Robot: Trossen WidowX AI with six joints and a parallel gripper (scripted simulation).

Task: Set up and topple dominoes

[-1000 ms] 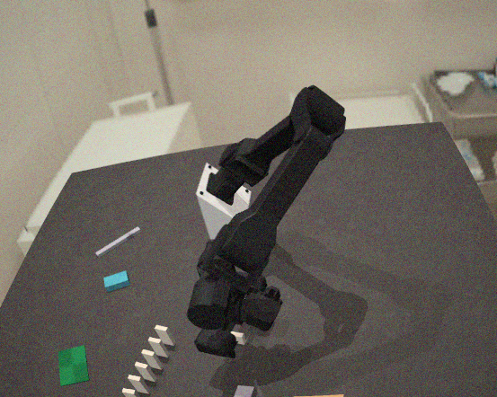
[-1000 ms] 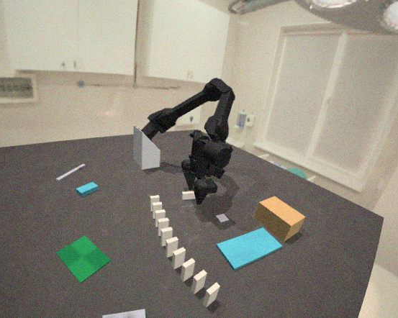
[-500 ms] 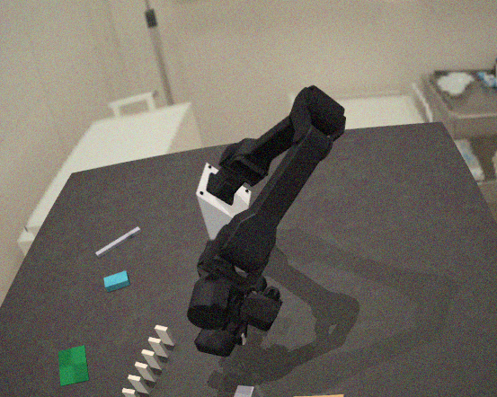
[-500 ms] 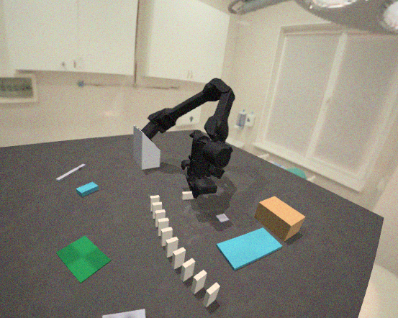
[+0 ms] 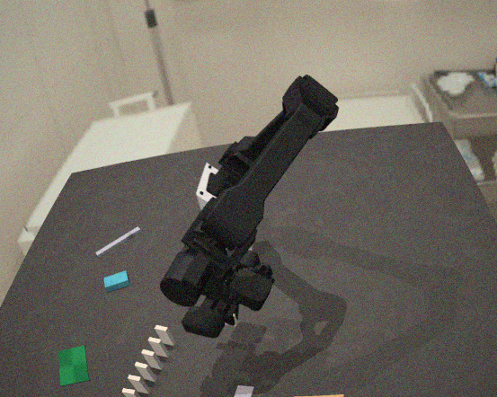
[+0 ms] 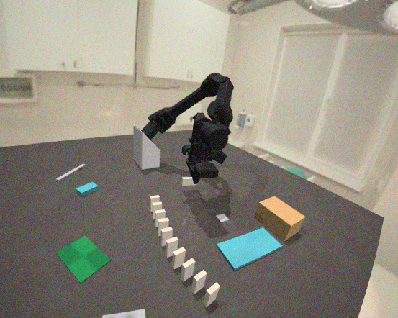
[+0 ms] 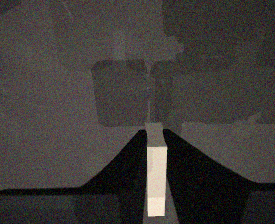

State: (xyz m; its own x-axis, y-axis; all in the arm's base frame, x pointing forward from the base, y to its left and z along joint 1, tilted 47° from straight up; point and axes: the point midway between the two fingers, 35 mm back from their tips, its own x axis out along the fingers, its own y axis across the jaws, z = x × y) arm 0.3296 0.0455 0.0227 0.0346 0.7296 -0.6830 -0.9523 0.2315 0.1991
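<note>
A cream domino (image 6: 187, 181) (image 7: 156, 172) is between the fingers of my gripper (image 6: 194, 179) (image 7: 153, 136), which is shut on it. The domino is a little above the table, its long side roughly level in the exterior view. In the top view the arm hides nearly all of it. Several cream dominoes stand upright in a slightly curved row, from the far end domino (image 6: 155, 203) (image 5: 164, 335) to the near end domino (image 6: 212, 295). My gripper is to the right of the row's far end in the exterior view, apart from it. The row's near part is outside the top view.
An orange box (image 6: 280, 216) and a flat blue slab (image 6: 250, 247) lie right of the row; a small pale tile (image 6: 222, 218) (image 5: 244, 391) is nearer. Left are a green square (image 6: 83, 258) (image 5: 74, 365), a blue block (image 6: 87, 188) (image 5: 116, 280) and a pale stick (image 6: 70, 172) (image 5: 118, 241).
</note>
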